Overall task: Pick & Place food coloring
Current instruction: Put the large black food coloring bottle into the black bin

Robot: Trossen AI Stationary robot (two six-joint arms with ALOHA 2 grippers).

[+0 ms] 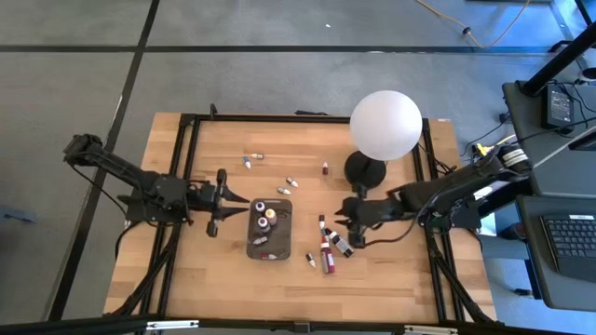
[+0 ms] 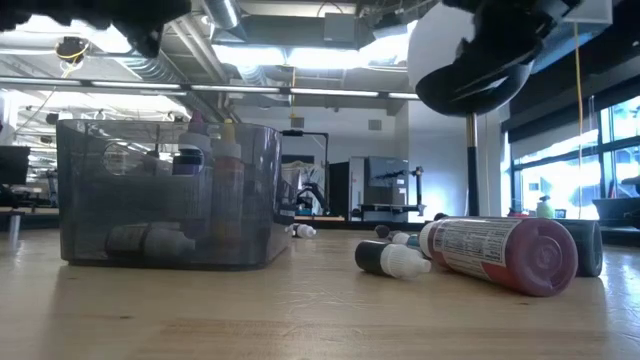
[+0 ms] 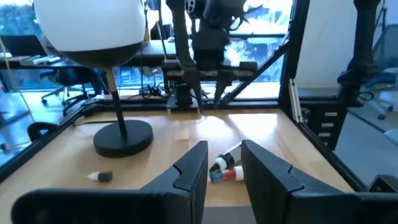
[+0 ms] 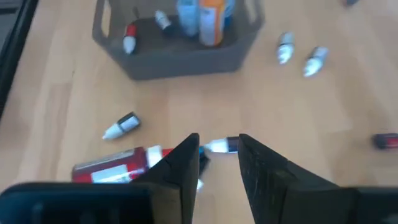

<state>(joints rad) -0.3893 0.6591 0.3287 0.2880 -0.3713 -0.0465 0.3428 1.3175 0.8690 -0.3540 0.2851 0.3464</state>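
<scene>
Tray (image 1: 253, 244) holding three upright bottles (image 1: 266, 216), two lying. Four bottles lying beside right hand (image 1: 345, 223), fingers spread, empty. Left hand (image 1: 226, 202) spread, hovering beside tray.

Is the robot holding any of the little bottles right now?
No. Both the left hand and the right hand are open and hold nothing.

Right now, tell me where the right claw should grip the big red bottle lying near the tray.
Grip the big red bottle across its round body, mid-length, coming straight down. It lies flat on the table, so only its sides offer opposing faces. The right claw is open nearby; neighbouring bottles crowd it.
</scene>
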